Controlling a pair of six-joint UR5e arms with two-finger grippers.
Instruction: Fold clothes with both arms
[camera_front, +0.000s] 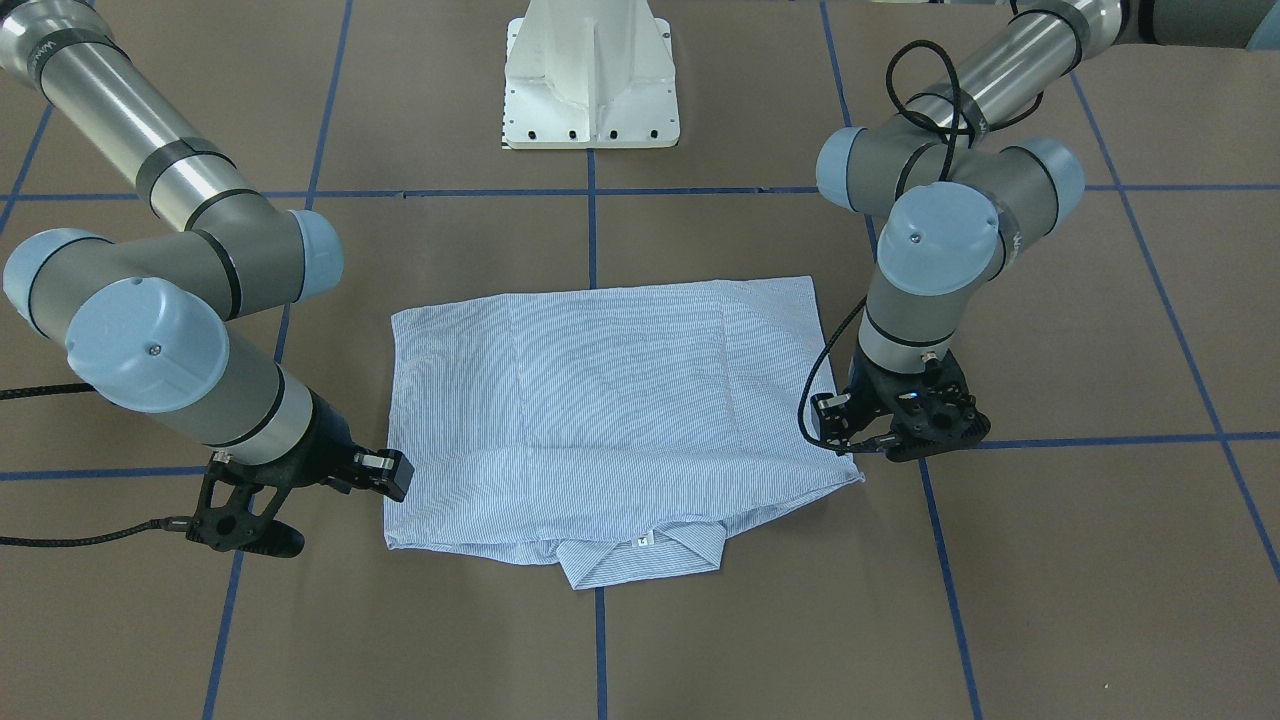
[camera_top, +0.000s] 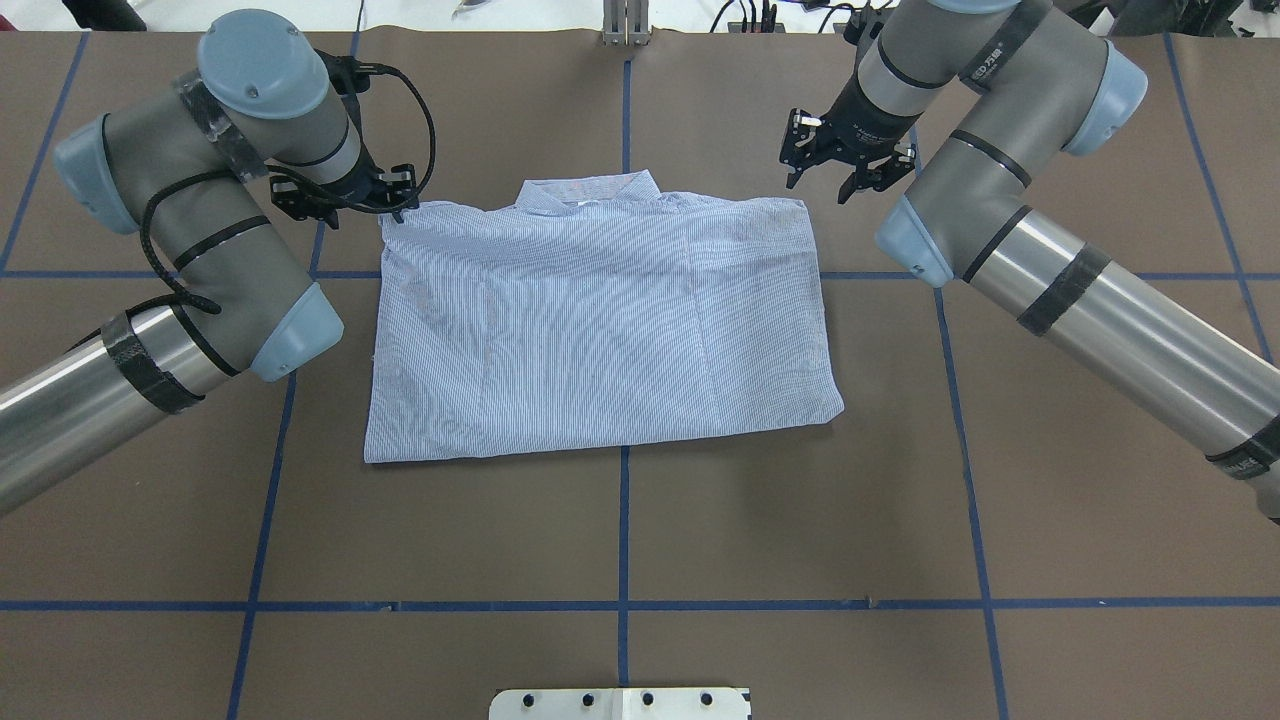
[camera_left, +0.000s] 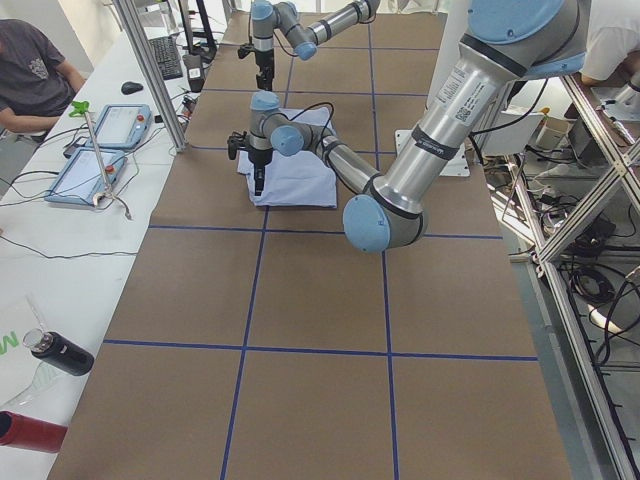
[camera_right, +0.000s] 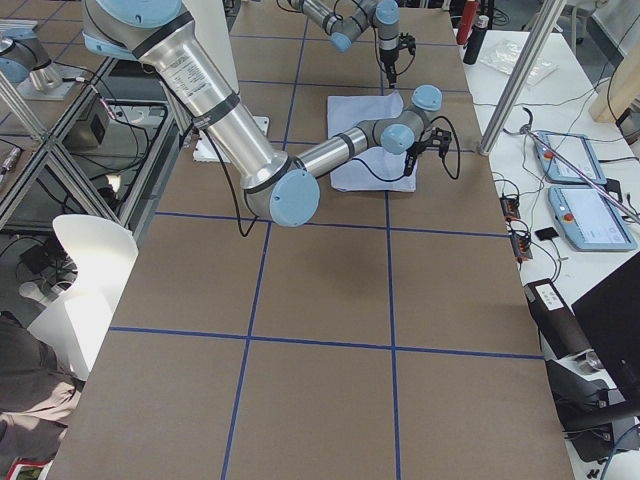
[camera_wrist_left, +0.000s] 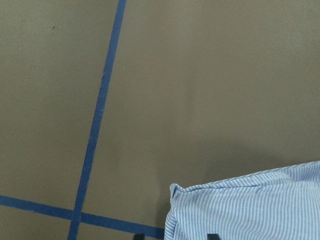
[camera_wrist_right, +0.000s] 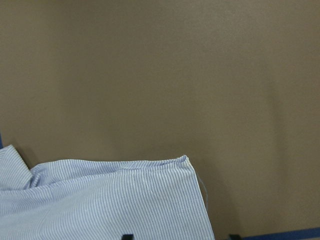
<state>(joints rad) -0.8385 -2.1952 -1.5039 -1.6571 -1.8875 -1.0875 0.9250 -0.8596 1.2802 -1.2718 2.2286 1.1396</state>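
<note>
- Overhead, mid-table: folded shirt (camera_top: 600, 320) lies flat on the table (camera_top: 620, 520), collar (camera_top: 590, 190) toward the far edge. Left tool (camera_top: 385, 205) is at its far-left corner, right tool (camera_top: 840, 185) just off the far-right corner.
- Front view: each tool sits beside a collar-end corner.
- Left wrist: fingertips (camera_wrist_left: 212, 236) apart, straddling the shirt edge, nothing clamped.
- Right wrist: fingertips apart, straddling the other edge, nothing held.

Shirt (camera_top: 600, 320) light blue with fine white stripes; table (camera_top: 800, 520) brown, gridded with blue tape (camera_top: 623, 520); arms (camera_top: 1100, 310) silver-grey with pale blue caps (camera_top: 262, 60); base (camera_front: 592, 90) white
</note>
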